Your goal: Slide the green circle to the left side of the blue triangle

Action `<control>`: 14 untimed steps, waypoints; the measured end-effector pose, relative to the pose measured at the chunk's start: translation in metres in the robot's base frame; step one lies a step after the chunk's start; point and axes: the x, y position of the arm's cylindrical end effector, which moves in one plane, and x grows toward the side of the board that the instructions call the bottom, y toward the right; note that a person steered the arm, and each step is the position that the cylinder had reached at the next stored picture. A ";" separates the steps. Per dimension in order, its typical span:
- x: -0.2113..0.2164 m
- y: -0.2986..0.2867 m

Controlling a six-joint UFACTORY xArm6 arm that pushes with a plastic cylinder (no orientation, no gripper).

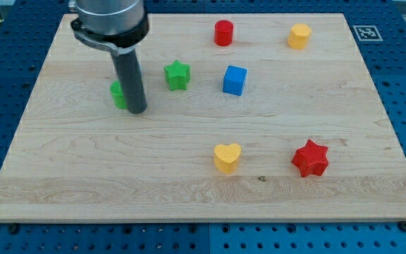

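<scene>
Blue metal with little holes shows all around the wooden desk (83, 190). The arm comes down from the upper left of the frame as a fat grey part with a straight dark rod under it. The rod stands almost upright. My tip (137, 111) sits on the wood, touching the right side of the green circle (118, 94), which is partly hidden behind the rod. No jaws are on this arm, just the rod.

A green star (177, 75) is near, to the right. Next comes a blue cube (235, 80). Up top are a red cylinder (223, 33) and a yellow block (299, 36). Lower right are a yellow heart (227, 157) and a red star (310, 158).
</scene>
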 end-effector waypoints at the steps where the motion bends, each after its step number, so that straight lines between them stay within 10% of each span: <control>1: -0.004 -0.009; 14: -0.037 -0.060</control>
